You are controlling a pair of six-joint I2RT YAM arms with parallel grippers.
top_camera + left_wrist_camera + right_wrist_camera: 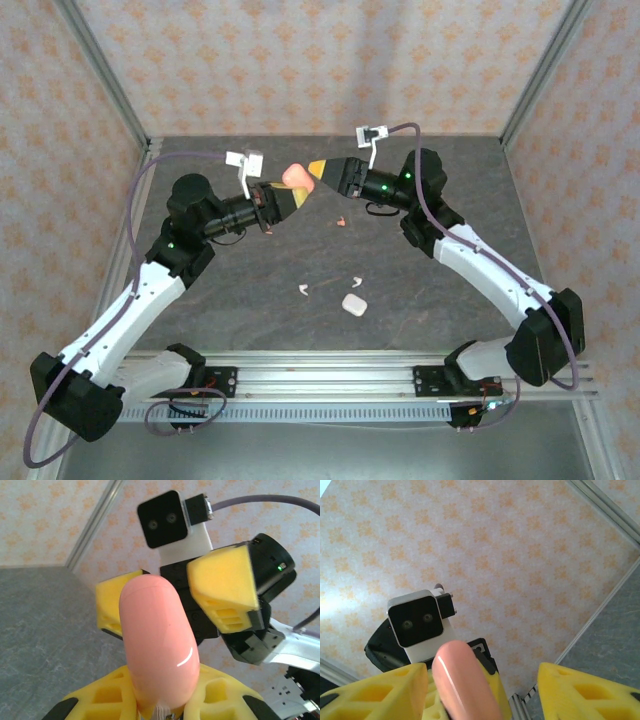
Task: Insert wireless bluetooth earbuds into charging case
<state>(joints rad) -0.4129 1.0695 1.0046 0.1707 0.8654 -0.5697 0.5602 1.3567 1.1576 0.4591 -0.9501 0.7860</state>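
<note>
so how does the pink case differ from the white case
The pink case is coral; the white case is white. The pink case is clamped in the left gripper, off the table; the white case lies loose on the table. The right gripper's open jaws flank the pink case; nothing touches the white case. Both are rounded pebbles.

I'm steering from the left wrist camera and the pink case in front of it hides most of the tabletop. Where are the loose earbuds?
Observer: A tiny white stemmed earbud lies mid-table in the top view, with a second white earbud to its right.
Operator: Any pink ones down there?
Observer: One small coral-pink earbud lies farther back, on the grey stone-look table.
Operator: Is there another case?
Observer: Yes, a white pebble-shaped case sits just nearer the arm bases than the second white earbud.
</note>
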